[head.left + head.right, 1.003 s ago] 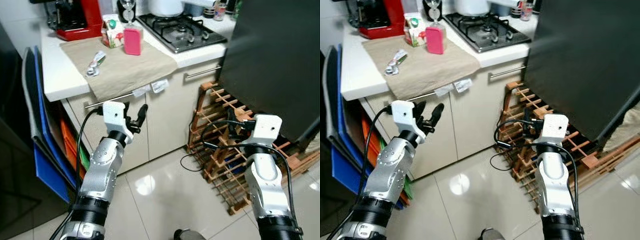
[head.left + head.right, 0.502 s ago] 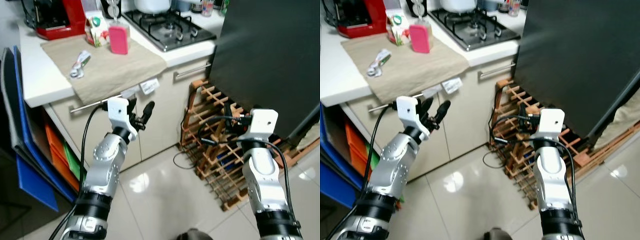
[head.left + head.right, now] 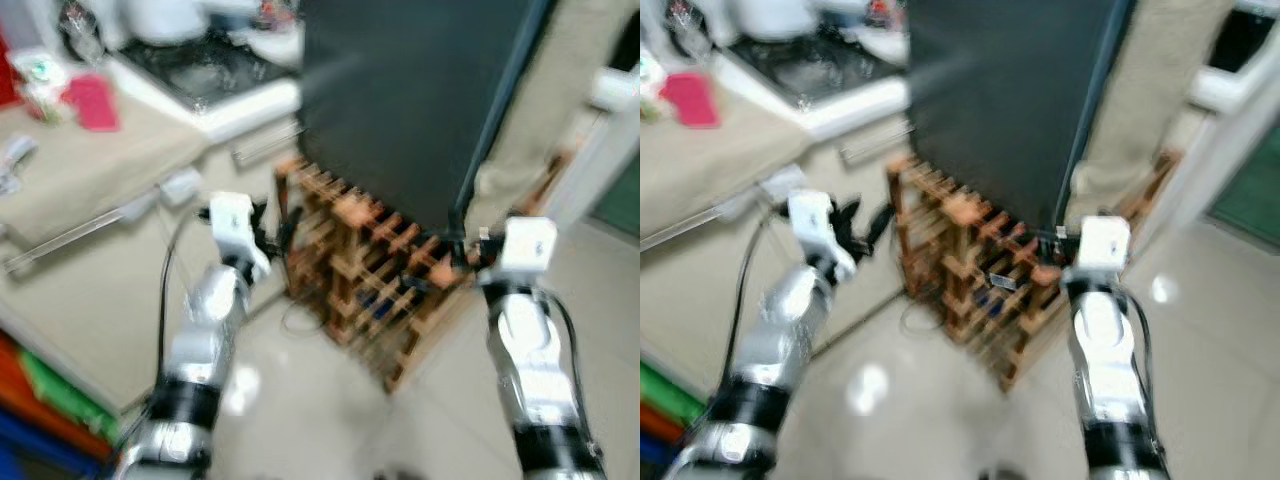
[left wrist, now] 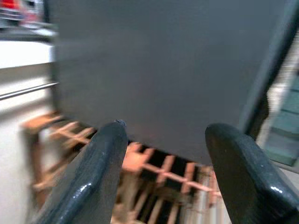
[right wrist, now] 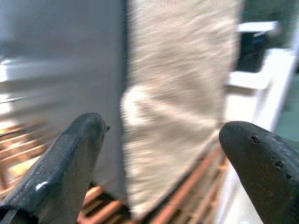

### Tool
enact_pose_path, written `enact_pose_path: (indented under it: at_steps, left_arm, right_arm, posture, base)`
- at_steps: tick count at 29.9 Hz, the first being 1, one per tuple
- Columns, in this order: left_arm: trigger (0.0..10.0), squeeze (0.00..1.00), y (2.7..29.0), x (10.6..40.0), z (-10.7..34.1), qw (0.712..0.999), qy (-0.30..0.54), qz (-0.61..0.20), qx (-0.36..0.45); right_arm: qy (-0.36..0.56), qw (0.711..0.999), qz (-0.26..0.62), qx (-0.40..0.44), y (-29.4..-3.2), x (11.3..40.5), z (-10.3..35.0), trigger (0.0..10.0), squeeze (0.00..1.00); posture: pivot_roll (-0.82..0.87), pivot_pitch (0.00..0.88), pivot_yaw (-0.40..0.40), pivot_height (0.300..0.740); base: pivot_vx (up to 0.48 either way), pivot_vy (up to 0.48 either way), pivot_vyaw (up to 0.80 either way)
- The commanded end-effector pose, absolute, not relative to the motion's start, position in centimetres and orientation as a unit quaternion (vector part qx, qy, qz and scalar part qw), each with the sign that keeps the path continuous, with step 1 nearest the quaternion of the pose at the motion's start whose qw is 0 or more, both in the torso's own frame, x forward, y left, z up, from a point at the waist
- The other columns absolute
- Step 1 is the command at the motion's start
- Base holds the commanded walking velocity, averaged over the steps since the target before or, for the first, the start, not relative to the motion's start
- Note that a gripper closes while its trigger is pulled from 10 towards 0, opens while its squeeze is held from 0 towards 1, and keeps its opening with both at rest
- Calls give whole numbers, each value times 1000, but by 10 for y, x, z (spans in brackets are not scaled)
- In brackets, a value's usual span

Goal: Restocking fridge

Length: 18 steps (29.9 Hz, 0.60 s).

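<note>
The views are blurred. A tall dark fridge [image 3: 400,100] stands straight ahead, beside the kitchen counter [image 3: 90,180]. My left gripper [image 4: 168,127] is raised at waist height in front of the fridge's dark side, open and holding nothing. My right gripper [image 5: 163,126] is also raised and open, facing the fridge's edge and a beige cloth [image 5: 177,102] hanging beside it. On the counter at the far left lie a pink item [image 3: 92,102] and a carton [image 3: 35,80], on a beige mat.
A wooden wine rack [image 3: 370,270] stands on the floor under the fridge front, between my arms. A gas hob [image 3: 200,65] is set into the counter. A white frame [image 3: 610,140] rises at the right. Glossy tiled floor [image 3: 380,420] lies below.
The camera has swung to the right: counter and hob slid to the left edge, and the fridge and beige cloth now sit centre. Both arms keep their raised pose with fingers apart.
</note>
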<state>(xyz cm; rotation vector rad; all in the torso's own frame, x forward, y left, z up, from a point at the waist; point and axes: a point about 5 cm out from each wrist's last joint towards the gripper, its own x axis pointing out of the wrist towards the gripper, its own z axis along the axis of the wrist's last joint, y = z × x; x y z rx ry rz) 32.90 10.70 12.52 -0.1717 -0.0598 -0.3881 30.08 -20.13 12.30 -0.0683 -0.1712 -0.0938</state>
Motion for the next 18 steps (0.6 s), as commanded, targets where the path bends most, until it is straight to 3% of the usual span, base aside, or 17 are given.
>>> enact_pose_path:
  at_steps: [1, 12, 13, 17, 18]
  left_arm:
    - [10000, 0, 119, 334, 127, 983, -30, -159, -86]
    - [10000, 0, 119, 339, 128, 988, -29, -121, -91]
    - [10000, 1000, 121, 339, 128, 990, -33, -116, -79]
    - [10000, 1000, 127, 339, 128, 992, -38, -108, -59]
    - [10000, 1000, 130, 338, 128, 992, -38, -101, -61]
  right_arm:
    - [-94, 994, -48, -31, -199, 302, 126, 10000, 0]
    - [-83, 993, -69, -41, -209, 297, 120, 10000, 0]
    - [-81, 993, -70, -46, -209, 298, 120, 10000, 0]
    - [-75, 993, -76, -58, -210, 300, 122, 10000, 0]
    - [-80, 991, -94, -56, -213, 298, 125, 10000, 1000]
  posture:
    - [-153, 0, 42, 732]
    - [-161, 0, 41, 732]
    - [-165, 0, 44, 732]
    - [-167, 0, 48, 732]
    - [-166, 0, 48, 732]
  base:
    - [0, 0, -694]
    - [0, 0, -703]
    - [0, 0, -688]
    - [0, 0, -158]
    - [0, 0, 0]
